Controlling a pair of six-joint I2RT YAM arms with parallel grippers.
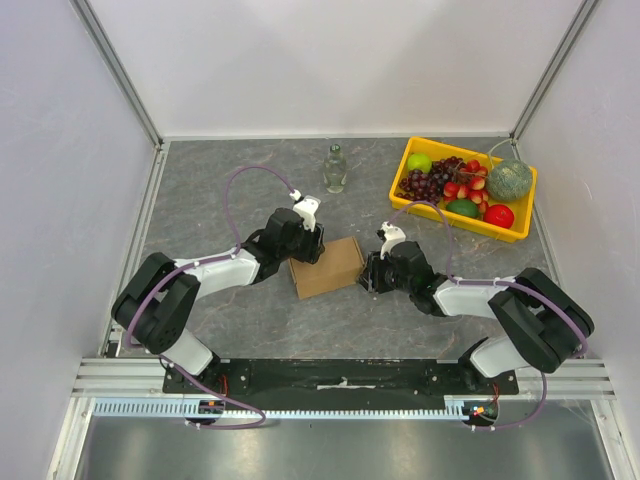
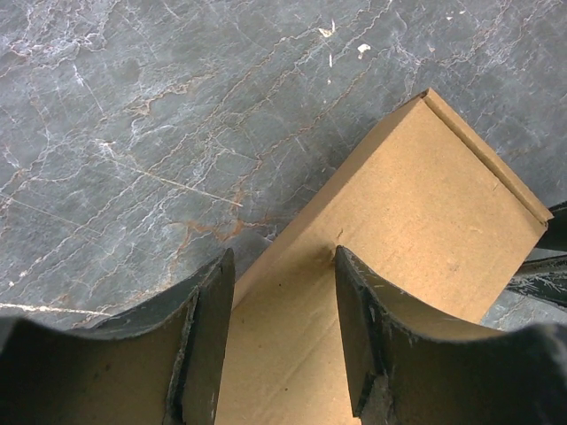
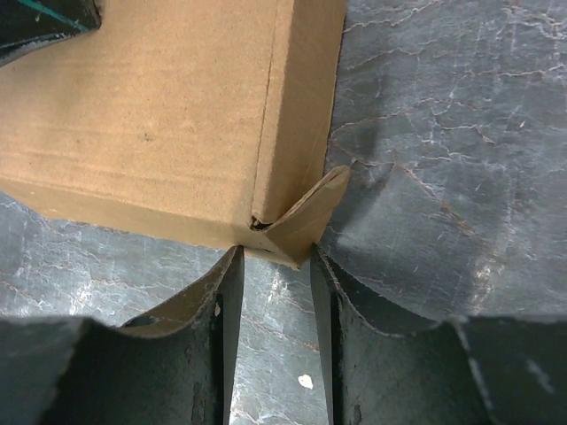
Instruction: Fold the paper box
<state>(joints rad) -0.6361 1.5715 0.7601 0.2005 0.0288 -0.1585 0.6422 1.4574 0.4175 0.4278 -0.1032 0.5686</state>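
The paper box (image 1: 326,267) is a small closed brown carton lying flat on the grey table between the two arms. My left gripper (image 1: 308,246) is at its far left corner. In the left wrist view the jaws (image 2: 283,257) stand apart astride the box's long edge (image 2: 399,204): the right fingertip (image 2: 347,266) rests on the top face and the left one hangs just off the side. My right gripper (image 1: 366,272) is at the box's right corner. Its jaws (image 3: 275,255) are apart, with a protruding corner flap (image 3: 301,226) at their tips and bare table showing between the fingers.
A yellow tray (image 1: 440,214) of fruit stands at the back right. A small glass bottle (image 1: 336,168) stands behind the box. White walls with metal rails close the table on the left, right and back.
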